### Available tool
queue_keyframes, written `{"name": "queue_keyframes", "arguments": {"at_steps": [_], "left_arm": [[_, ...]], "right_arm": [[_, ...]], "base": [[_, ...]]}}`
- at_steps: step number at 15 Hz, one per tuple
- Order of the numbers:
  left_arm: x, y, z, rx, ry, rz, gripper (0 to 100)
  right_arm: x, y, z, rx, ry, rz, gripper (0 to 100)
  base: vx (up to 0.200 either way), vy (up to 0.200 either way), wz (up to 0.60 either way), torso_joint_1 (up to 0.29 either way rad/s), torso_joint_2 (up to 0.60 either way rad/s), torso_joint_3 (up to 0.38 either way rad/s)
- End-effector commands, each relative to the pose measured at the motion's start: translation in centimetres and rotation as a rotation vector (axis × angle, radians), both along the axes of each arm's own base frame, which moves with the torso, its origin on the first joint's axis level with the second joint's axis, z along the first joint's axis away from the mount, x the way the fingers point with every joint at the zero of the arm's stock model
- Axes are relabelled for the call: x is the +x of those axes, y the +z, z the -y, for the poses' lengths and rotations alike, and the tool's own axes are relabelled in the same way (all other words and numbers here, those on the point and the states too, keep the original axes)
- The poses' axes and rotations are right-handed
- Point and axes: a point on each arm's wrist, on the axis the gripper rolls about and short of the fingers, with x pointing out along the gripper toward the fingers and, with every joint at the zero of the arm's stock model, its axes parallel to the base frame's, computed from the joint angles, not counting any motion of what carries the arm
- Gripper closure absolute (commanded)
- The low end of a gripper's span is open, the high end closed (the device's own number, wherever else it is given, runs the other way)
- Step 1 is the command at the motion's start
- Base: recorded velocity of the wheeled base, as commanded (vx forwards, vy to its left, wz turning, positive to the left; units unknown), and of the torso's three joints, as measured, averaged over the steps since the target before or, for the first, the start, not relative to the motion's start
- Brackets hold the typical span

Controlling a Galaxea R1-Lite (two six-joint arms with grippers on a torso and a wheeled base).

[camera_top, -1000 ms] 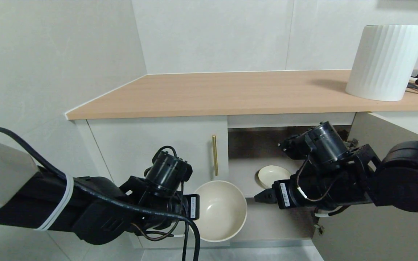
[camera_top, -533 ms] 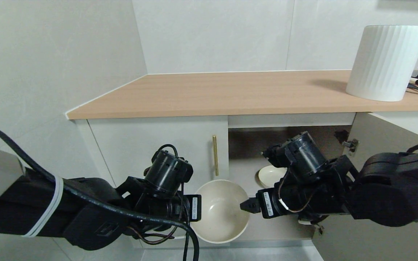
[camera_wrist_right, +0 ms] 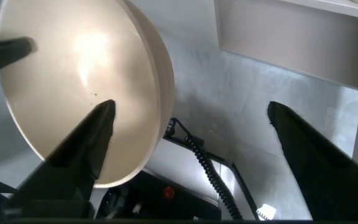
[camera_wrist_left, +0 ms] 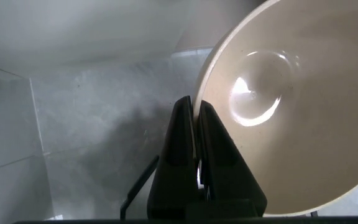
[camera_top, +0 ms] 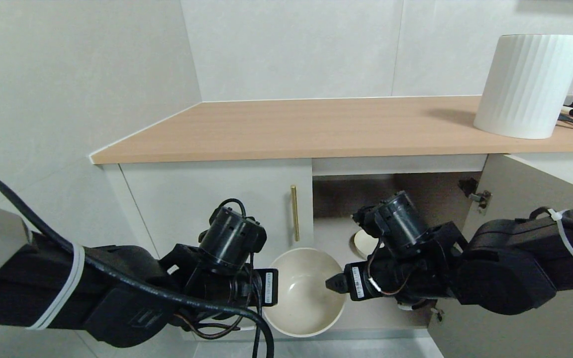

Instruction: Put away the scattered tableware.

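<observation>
The left gripper (camera_wrist_left: 196,109) is clamped on the rim of a cream bowl (camera_top: 304,293) at the bowl's 9 o'clock edge, holding it in the air, tilted with its hollow facing up and outward, low at 6 o'clock in the head view, just in front of the open cupboard (camera_top: 391,199). The right gripper (camera_wrist_right: 188,118) is at the bowl's 3 o'clock edge, its fingers spread wide with the rim between them. A small plate (camera_top: 363,241) lies inside the cupboard at 1 o'clock from the bowl, and a white ribbed container (camera_top: 530,84) stands on the counter (camera_top: 316,124) at 2 o'clock.
</observation>
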Motion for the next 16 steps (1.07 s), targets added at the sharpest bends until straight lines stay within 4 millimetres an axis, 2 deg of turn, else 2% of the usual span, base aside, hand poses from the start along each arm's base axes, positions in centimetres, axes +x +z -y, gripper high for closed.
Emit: {"name": "queue_keyframes", "arguments": {"at_steps": [1,15,16], "left_arm": [[0.0,-0.01,0.01,0.0,0.001,0.0,100],[0.02,-0.06,0.02,0.001,0.001,-0.001,100],[0.05,-0.06,-0.01,0.001,0.002,-0.001,0]], "right_arm": [[-0.01,-0.28,-0.04,-0.006,0.002,-0.007,100],[0.02,-0.56,-0.06,-0.014,0.002,-0.013,100],[0.03,-0.61,-0.07,-0.015,0.002,-0.014,100]], "base": [[0.0,0.0,0.0,0.0,0.0,0.0],[0.0,0.0,0.0,0.0,0.0,0.0],[0.0,0.0,0.0,0.0,0.0,0.0]]}}
